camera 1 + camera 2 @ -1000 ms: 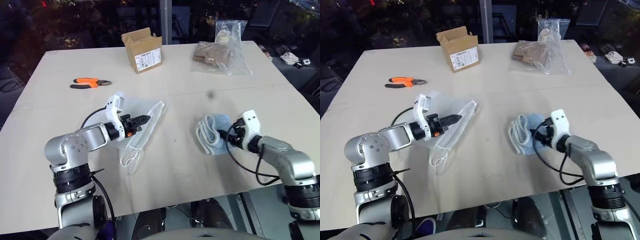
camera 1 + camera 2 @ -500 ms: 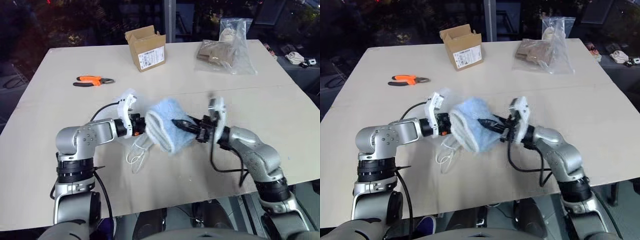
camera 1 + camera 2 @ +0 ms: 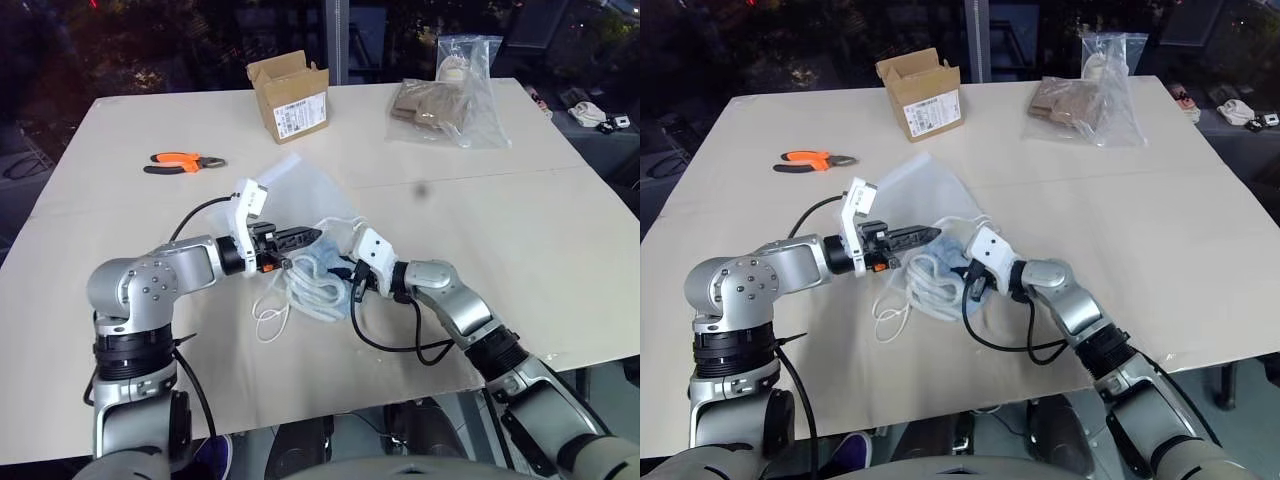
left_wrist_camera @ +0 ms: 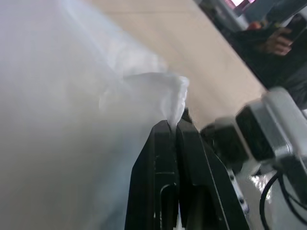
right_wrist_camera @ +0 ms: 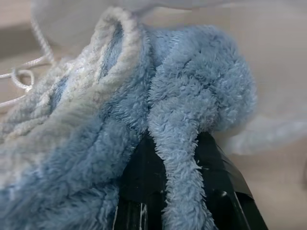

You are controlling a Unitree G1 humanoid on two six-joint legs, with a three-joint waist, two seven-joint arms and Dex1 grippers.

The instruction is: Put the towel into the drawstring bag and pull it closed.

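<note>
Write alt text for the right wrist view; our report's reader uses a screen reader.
The right gripper, its black fingers shut on a fold of the fluffy blue towel, holds it against the thin white drawstring bag. The bag's thin white cord lies on the tan table beside the towel.

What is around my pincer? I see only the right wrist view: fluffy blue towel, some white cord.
Observer: The left pincer holds the rim of the thin white semi-transparent drawstring bag up, just beside your right pincer.
Operator: Is the towel inside the bag?
Observer: The fluffy blue towel sits at the bag's mouth; how far in, I cannot tell.
Operator: Anything near on the table?
Observer: Orange-handled pliers and a small cardboard box lie farther away, clear of both arms.
</note>
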